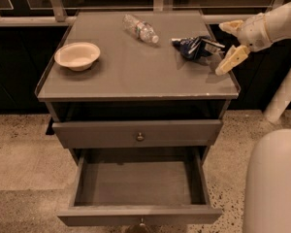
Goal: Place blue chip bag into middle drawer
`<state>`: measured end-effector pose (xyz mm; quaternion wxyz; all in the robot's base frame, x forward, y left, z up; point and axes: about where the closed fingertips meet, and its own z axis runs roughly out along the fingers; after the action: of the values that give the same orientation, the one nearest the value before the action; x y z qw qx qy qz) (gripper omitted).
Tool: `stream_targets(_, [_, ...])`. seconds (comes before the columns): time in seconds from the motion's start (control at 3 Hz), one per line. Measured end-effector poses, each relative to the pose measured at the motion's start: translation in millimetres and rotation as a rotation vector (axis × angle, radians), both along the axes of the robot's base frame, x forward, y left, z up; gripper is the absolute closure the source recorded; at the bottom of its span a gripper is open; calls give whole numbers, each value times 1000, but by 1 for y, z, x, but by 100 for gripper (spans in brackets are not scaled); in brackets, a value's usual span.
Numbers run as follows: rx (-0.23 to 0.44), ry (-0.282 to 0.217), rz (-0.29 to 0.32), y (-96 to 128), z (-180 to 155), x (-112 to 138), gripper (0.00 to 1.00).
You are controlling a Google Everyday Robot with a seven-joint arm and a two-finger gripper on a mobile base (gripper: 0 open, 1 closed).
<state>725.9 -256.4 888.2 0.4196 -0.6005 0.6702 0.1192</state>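
The blue chip bag (196, 47), crumpled dark blue with silver patches, lies at the back right of the grey cabinet top (126, 74). My gripper (230, 43) hovers just right of the bag, over the top's right edge, open, one finger behind and one in front, holding nothing. The middle drawer (139, 188) is pulled out below, wide and shallow, nothing inside, its knob at the frame's bottom edge. The drawer front above it (138, 133) is pushed in.
A cream bowl (77, 55) sits at the left of the top. A clear plastic water bottle (141, 29) lies at the back centre. My white arm (274, 183) fills the lower right corner. A white pole (283, 93) stands to the right.
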Motion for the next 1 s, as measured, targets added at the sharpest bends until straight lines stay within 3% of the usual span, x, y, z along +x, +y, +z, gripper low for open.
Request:
stream_targets(0.33, [37,-16,7,15,-11,24,0])
stream_targets(0.67, [50,-15,-16,30,-21,45,19])
stream_targets(1.0, [51,-15,-17,30,-22,46,42])
